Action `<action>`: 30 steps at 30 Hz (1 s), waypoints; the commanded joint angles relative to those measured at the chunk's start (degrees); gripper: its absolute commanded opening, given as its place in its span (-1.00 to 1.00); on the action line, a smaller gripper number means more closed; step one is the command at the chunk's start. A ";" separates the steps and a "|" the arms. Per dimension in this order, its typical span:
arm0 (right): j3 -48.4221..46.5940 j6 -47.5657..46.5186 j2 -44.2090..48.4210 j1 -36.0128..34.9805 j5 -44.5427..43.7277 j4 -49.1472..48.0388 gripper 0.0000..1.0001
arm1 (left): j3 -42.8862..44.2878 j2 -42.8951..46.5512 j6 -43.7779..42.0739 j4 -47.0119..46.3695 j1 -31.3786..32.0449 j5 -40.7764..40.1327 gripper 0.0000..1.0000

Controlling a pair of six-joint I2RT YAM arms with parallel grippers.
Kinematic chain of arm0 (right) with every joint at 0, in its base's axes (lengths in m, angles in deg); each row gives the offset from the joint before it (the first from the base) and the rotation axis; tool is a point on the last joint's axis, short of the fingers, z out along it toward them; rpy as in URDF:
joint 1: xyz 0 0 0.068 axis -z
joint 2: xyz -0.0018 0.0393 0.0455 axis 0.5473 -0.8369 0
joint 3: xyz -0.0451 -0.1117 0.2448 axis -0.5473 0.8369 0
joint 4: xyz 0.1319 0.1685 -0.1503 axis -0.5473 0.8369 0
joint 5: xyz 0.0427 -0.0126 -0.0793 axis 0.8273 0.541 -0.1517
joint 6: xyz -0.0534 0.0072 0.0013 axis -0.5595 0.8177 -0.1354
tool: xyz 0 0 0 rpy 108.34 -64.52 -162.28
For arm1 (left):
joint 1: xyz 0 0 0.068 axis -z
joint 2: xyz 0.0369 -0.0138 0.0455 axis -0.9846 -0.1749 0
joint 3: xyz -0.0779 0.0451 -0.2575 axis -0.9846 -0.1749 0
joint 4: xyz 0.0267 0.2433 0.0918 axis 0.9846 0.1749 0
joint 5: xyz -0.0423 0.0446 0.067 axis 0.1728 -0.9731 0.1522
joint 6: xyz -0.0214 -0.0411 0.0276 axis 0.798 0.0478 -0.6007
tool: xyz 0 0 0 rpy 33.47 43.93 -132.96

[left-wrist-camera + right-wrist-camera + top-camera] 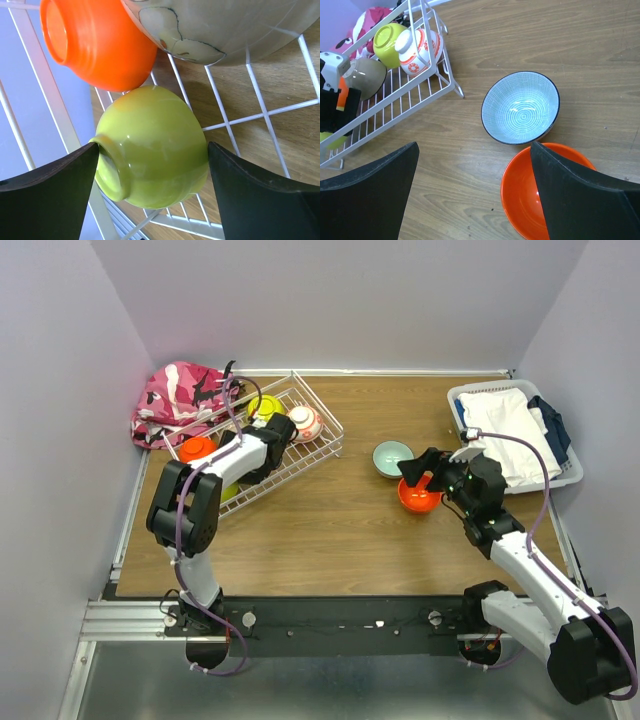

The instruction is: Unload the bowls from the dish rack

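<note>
The right gripper (474, 147) hangs with its jaws spread wide over the wood-grain table (330, 530). Its right finger overlaps the rim of a glossy orange bowl (525, 200) standing upright; whether they touch is unclear. Just beyond stands a pale teal bowl (522, 115), finely ribbed inside and dark-rimmed. Farther left, inside the white wire dish rack (321, 410), the left gripper (153, 146) is closing around a smooth lime-green bowl (150, 170) lying on its side, one finger at its foot ring and the other against its belly. A second orange bowl (100, 45) and a tan bowl (225, 25) lie just beyond.
</note>
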 commanded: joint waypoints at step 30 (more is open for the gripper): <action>-0.53 -0.38 -0.90 -0.23 2.22 -0.80 1.00 | 8.15 11.69 0.31 1.21 4.09 4.08 0.20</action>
